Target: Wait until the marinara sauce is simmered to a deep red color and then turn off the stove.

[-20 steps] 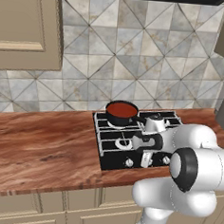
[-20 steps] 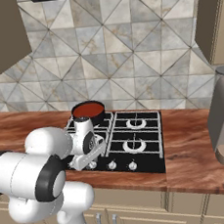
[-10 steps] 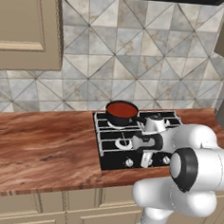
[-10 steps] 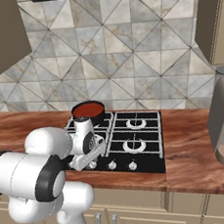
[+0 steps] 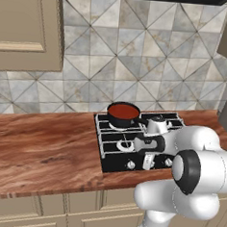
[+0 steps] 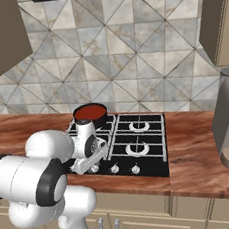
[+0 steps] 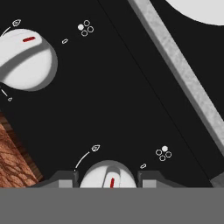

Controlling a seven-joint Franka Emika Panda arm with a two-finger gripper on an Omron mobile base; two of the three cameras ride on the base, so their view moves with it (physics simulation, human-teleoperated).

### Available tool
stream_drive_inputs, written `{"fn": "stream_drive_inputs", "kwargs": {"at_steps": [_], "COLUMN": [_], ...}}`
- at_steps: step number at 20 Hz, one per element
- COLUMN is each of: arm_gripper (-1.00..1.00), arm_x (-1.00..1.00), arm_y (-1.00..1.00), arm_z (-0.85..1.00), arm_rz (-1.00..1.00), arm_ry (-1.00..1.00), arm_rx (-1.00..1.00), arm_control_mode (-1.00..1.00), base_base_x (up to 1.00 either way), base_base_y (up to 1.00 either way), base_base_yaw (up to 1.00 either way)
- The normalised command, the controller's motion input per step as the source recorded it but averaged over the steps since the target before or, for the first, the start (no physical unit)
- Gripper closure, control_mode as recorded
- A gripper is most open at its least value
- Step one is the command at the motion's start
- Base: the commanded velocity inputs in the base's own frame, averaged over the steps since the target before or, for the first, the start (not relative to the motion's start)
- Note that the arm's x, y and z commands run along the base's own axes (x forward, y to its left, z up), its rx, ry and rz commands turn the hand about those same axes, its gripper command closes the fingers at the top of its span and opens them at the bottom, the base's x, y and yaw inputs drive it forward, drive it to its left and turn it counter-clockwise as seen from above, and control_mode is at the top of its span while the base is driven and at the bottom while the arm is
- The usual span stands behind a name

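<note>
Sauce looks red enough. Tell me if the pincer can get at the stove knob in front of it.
Probably yes. In the hand view the pincer sits right at a silver knob, one fingertip on either side, nothing between. The marinara sauce sits well behind.

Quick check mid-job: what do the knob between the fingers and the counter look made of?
The knob looks like brushed or satin metal, possibly silver-painted plastic: pale grey sheen, red marker line. The counter looks like polished reddish wood, judging by its streaked grain.

Dark fingers [image 7: 65, 178] either side of a silver knob [image 7: 107, 176] on the black stove [image 7: 118, 92]; second knob [image 7: 26, 59] upper left
</note>
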Motion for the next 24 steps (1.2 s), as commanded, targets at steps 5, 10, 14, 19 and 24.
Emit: {"fn": "stream_drive_inputs", "kwargs": {"at_steps": [5, 10, 14, 19, 24], "arm_gripper": [1.00, 1.00, 1.00, 1.00, 1.00], "arm_x": [0.00, 0.00, 0.00, 0.00, 0.00], "arm_y": [0.00, 0.00, 0.00, 0.00, 0.00], "arm_z": [0.00, 0.00, 0.00, 0.00, 0.00], "arm_rz": [0.00, 0.00, 0.00, 0.00, 0.00], "arm_ry": [0.00, 0.00, 0.00, 0.00, 0.00], "arm_rx": [0.00, 0.00, 0.00, 0.00, 0.00], "arm_control_mode": [-1.00, -1.00, -1.00, -1.00, -1.00], "base_base_x": [0.00, 0.00, 0.00, 0.00, 0.00], "base_base_y": [0.00, 0.00, 0.00, 0.00, 0.00], "base_base_yaw": [0.00, 0.00, 0.00, 0.00, 0.00]}}
